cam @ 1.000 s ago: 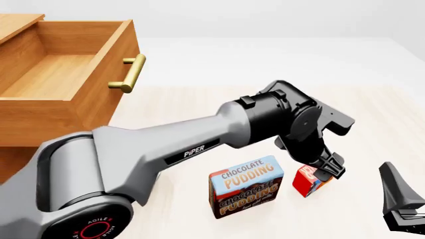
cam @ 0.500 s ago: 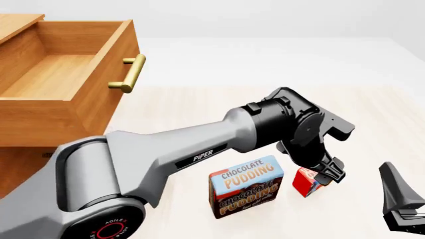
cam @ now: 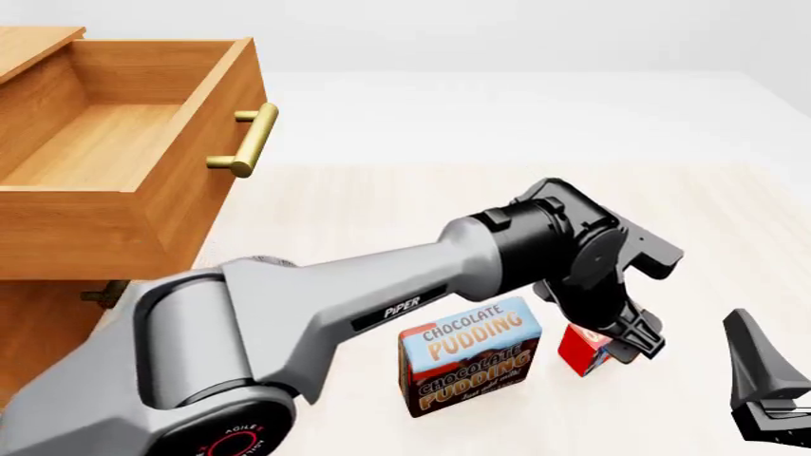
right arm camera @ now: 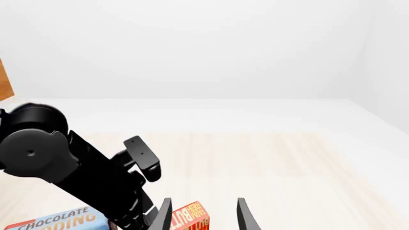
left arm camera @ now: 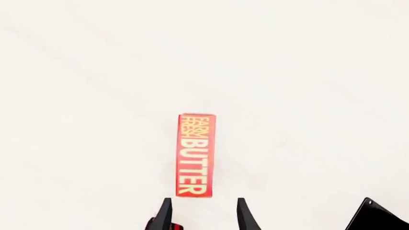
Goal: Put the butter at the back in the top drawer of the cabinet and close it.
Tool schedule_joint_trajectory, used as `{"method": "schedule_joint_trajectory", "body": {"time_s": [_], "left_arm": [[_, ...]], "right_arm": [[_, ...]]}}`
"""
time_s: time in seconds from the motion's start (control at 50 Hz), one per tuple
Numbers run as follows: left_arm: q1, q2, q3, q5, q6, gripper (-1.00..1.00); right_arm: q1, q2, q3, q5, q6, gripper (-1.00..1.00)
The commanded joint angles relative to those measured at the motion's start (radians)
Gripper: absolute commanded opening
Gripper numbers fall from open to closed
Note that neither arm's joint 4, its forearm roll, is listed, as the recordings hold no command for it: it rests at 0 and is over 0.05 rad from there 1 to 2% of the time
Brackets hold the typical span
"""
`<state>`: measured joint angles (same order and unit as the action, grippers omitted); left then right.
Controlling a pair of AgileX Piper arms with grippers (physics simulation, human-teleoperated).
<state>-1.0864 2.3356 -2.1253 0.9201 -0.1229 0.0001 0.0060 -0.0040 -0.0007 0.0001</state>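
The step is the grasp: the left gripper [cam: 630, 339] hangs over the butter [cam: 584, 348] at lower right of the front view, fingers spread astride it. Next it should lower, pinch, then carry to the open top drawer [cam: 121, 152]

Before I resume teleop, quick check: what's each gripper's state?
Left gripper: open above the butter, holding nothing.
Right gripper: open, empty.

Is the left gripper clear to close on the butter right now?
Probably yes. The left gripper is open just above the butter, with nothing between them. The pudding box stands apart beside it.
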Motion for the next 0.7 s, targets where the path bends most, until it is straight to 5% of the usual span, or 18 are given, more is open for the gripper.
{"method": "schedule_joint_trajectory", "body": {"time_s": [0.02,0.7], "left_arm": [[-0.005,0.012,-0.010,0.001,-0.003,1.00],[-0.004,0.052,-0.071,0.023,0.008,1.00]], "right_arm": [[0.000,0.000,0.000,0.000,0.000,1.00],[0.000,0.000,0.000,0.000,0.000,1.00]]}}
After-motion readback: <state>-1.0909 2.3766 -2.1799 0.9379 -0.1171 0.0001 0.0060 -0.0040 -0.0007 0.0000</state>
